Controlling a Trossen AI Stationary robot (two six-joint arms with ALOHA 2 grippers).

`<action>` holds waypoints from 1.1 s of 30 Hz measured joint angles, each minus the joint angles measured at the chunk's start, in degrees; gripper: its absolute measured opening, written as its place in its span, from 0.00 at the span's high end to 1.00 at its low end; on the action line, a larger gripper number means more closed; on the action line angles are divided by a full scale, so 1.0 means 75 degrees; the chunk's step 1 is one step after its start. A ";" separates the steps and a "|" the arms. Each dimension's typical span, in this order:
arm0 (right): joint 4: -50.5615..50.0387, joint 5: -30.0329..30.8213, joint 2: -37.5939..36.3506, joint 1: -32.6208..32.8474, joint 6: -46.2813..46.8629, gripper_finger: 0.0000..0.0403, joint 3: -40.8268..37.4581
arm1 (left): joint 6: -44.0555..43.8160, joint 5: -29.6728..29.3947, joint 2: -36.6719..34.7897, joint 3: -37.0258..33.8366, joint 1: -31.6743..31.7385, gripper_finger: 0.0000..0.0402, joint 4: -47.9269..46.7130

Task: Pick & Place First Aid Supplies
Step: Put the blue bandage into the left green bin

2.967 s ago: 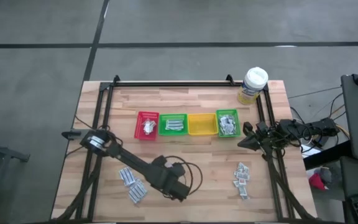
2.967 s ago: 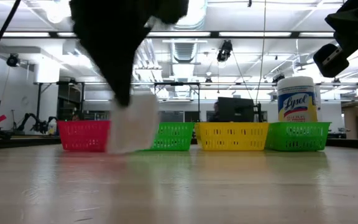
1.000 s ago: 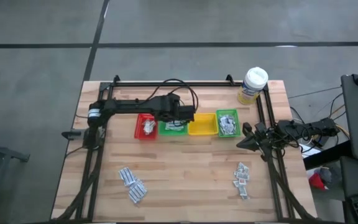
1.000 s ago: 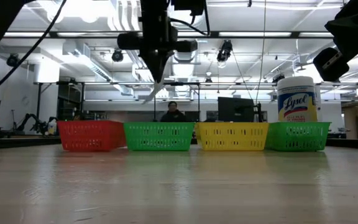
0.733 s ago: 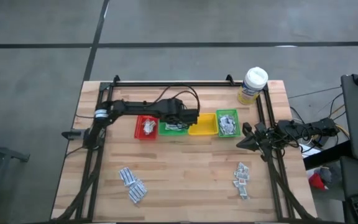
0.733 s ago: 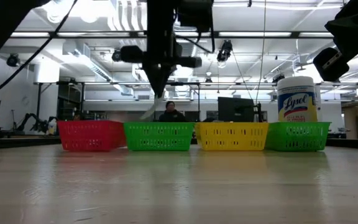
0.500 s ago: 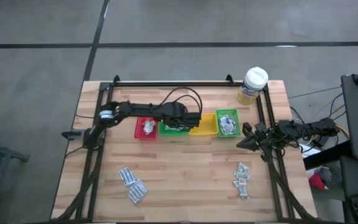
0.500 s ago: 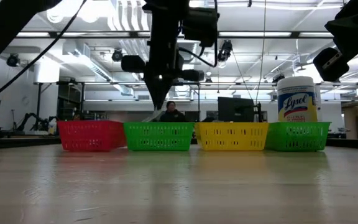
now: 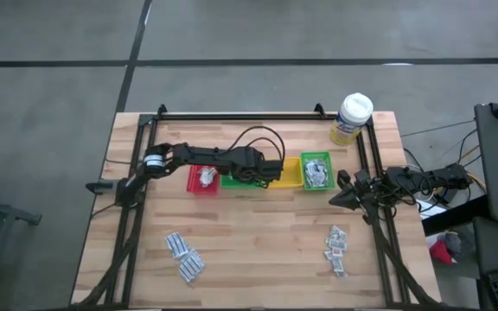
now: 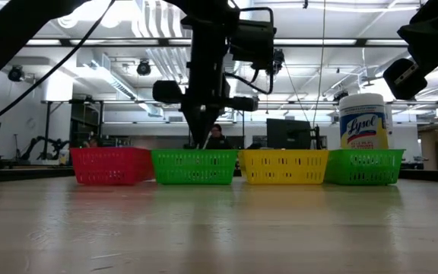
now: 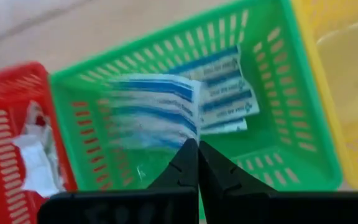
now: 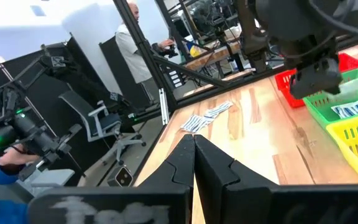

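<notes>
My left gripper (image 11: 196, 149) points steeply down over the left green bin (image 9: 236, 182), shut on a white-blue sachet (image 11: 151, 112). In the low view its fingertips (image 10: 201, 142) reach the bin's rim (image 10: 195, 154). More white-blue sachets (image 11: 225, 93) lie flat on this bin's floor. The red bin (image 9: 203, 176) holds white pads, and the right green bin (image 9: 316, 171) holds several sachets. Loose sachets lie in two heaps on the table, near left (image 9: 184, 256) and near right (image 9: 337, 245). My right gripper (image 12: 194, 147) waits shut at the table's right edge, pointing level. My left gripper pinches the white-blue sachet by one edge (image 11: 186, 132) between its two fingertips, coming from above and pointing steeply down. The sachet sticks out past the fingertips over the sachets lying in the left green bin; whether it touches them I cannot tell.
The four bins stand side by side in a row, the yellow one (image 9: 285, 178) between the two green ones. A white-lidded wipes tub (image 9: 353, 117) stands at the far right corner. A dark frame (image 9: 232, 117) runs along the table's far edge and sides. Bare wood lies between the two heaps.
My left gripper has moved from the near part of the table to over the left green bin, staying shut. The white-blue sachet has gone with it, from over the table to over the bin.
</notes>
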 joint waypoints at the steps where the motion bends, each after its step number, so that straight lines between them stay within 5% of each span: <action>1: 0.0000 0.0000 0.0000 0.0000 0.0001 0.98 -0.0001 | -0.0005 0.0129 0.0037 0.0000 0.0000 1.00 0.0008; 12: 0.0000 0.0000 0.0000 -0.0001 0.0002 0.98 -0.0003 | 0.0044 0.0342 0.0100 0.0003 0.0058 1.00 0.0253; 22: 0.0000 0.0000 0.0003 0.0000 0.0003 0.98 -0.0002 | 0.1002 0.0319 0.0099 0.0003 0.0114 1.00 0.1856; 33: 0.0000 -0.0003 0.0000 0.0001 0.0003 0.98 -0.0001 | 0.1071 0.0313 0.0102 -0.0006 0.0117 1.00 0.0909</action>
